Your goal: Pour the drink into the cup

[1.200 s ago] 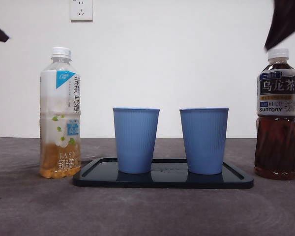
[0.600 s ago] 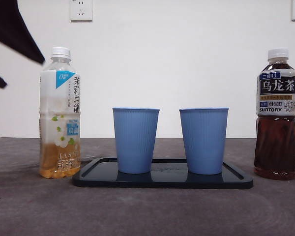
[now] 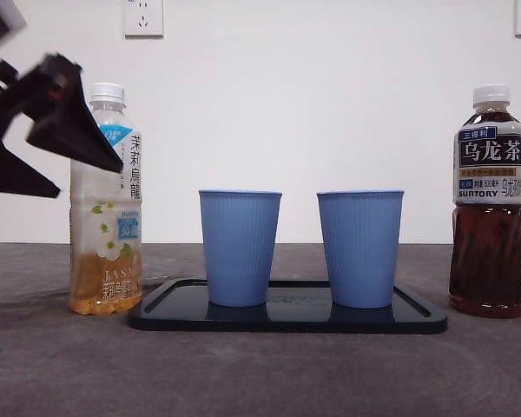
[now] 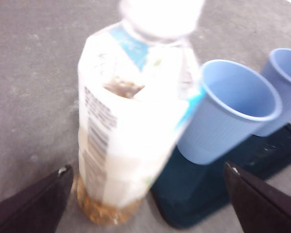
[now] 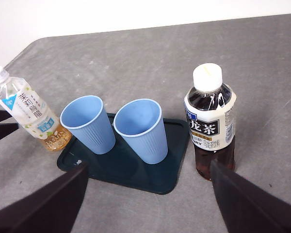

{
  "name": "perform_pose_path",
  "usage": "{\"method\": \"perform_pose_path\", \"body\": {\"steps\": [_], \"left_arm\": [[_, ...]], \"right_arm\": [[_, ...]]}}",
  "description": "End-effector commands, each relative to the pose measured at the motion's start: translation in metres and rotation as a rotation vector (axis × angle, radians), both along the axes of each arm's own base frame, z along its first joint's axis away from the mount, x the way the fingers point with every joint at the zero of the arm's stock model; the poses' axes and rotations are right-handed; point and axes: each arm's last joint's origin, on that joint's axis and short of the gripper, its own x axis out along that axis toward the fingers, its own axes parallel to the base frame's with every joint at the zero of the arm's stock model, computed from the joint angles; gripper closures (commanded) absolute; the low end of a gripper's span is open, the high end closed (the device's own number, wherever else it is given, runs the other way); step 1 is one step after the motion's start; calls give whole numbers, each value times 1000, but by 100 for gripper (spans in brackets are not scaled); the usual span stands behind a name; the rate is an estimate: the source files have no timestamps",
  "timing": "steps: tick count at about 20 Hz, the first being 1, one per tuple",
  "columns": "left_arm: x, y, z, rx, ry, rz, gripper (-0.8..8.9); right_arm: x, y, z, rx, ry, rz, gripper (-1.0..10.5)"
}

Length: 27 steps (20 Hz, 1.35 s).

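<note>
A jasmine tea bottle (image 3: 106,217) with a white cap, holding a little pale tea, stands left of a dark tray (image 3: 286,318). Two empty blue cups (image 3: 240,248) (image 3: 360,248) stand on the tray. A dark oolong tea bottle (image 3: 490,200), capped, stands right of the tray. My left gripper (image 3: 90,180) is open at the jasmine bottle's upper part. In the left wrist view the jasmine bottle (image 4: 131,121) stands between the wide-open jaws of the left gripper (image 4: 146,169), untouched. My right gripper (image 5: 148,166) is open and empty, high above the table.
The grey table (image 3: 260,373) runs to a white wall with a socket (image 3: 143,16). The right wrist view shows the oolong bottle (image 5: 211,121), the tray (image 5: 131,170) and the left gripper's jaws (image 5: 0,124) beside the jasmine bottle (image 5: 31,119).
The left gripper has come down from the top left corner to the jasmine bottle. The black arm tip at the top right has left the front view. Bottles and cups have not moved.
</note>
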Motion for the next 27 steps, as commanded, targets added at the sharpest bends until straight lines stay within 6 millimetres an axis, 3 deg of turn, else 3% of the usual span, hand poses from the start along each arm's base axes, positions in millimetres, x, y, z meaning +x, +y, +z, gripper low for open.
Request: {"method": "perform_pose_path", "body": {"steps": [1,19,27], "left_arm": [[9,-3,-6,17,-27,2,314],[38,-11,-24,3,-138,29,328],[37,-13,-24,2,-140,18,568]], "right_arm": [[-1,0,4,14,-6,2,545],[-1,0,4,12,-4,-1,546],[-1,0,4,11,-4,-1,545]]}}
